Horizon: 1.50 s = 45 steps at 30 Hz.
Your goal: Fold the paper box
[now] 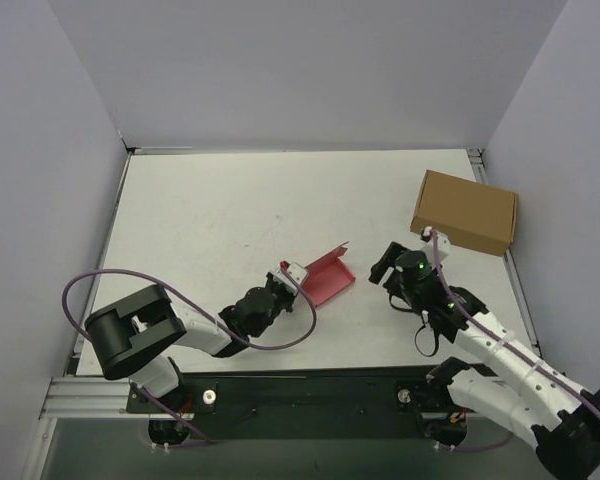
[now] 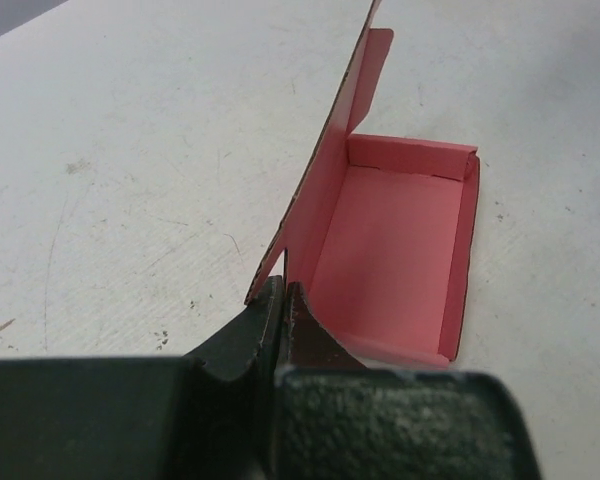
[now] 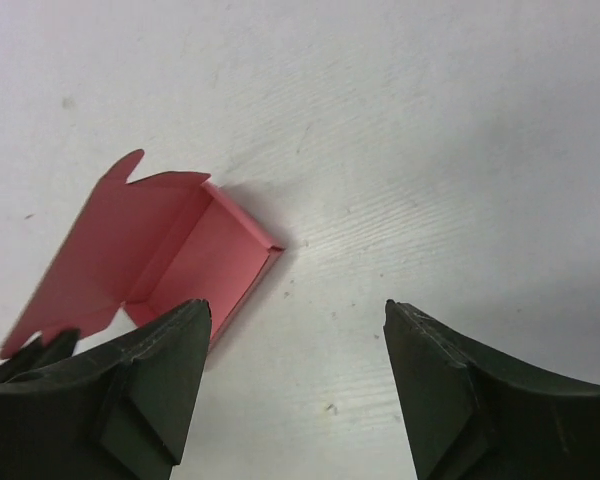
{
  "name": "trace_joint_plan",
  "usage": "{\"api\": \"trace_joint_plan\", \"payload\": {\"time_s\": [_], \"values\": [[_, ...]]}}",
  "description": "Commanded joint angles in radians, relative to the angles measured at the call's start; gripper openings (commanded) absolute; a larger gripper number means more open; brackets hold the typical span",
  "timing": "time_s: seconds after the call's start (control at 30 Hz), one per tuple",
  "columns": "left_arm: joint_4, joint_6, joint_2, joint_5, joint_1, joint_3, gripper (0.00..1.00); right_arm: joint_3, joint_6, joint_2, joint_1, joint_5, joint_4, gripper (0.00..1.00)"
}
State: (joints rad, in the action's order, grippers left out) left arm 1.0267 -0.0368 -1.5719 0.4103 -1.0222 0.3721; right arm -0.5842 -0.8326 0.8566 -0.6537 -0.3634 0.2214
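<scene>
Top view: the pink box (image 1: 327, 278) sits near the middle of the white table (image 1: 210, 210). It is partly folded, with one flap standing up. The left gripper (image 1: 290, 272) has its fingers pinched tight on the near edge of that flap. The right gripper (image 1: 388, 266) is near the box but not touching it, fingers wide apart. A brown box (image 1: 465, 212) sits farther back on the right.

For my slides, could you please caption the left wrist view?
Left end effector pinches the raised flap of the half-folded paper box on the table.
</scene>
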Motion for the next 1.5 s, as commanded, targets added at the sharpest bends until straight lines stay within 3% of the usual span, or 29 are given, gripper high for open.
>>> {"api": "trace_joint_plan", "payload": {"time_s": [0.0,0.07,0.33,0.7,0.93,1.47], "values": [[-0.116,-0.107,0.027,-0.114,0.007,-0.027,0.0,-0.077,0.056,0.008,0.259,0.55,0.019,0.71],[-0.108,-0.118,0.036,-0.134,0.01,-0.033,0.0,-0.095,0.056,0.074,0.343,0.672,0.0,0.7],[-0.168,-0.176,0.059,-0.223,0.01,-0.009,0.0,-0.224,0.095,0.31,0.416,0.819,-0.082,0.7],[-0.241,-0.209,0.067,-0.24,0.011,0.033,0.0,-0.407,0.271,0.522,0.411,0.81,-0.062,0.7],[-0.252,-0.21,0.058,-0.245,0.013,0.04,0.0,-0.572,0.434,0.702,0.352,0.843,0.045,0.7],[-0.263,-0.213,0.046,-0.211,0.014,0.054,0.0,-0.694,0.472,0.888,0.278,0.845,0.167,0.63]]}}
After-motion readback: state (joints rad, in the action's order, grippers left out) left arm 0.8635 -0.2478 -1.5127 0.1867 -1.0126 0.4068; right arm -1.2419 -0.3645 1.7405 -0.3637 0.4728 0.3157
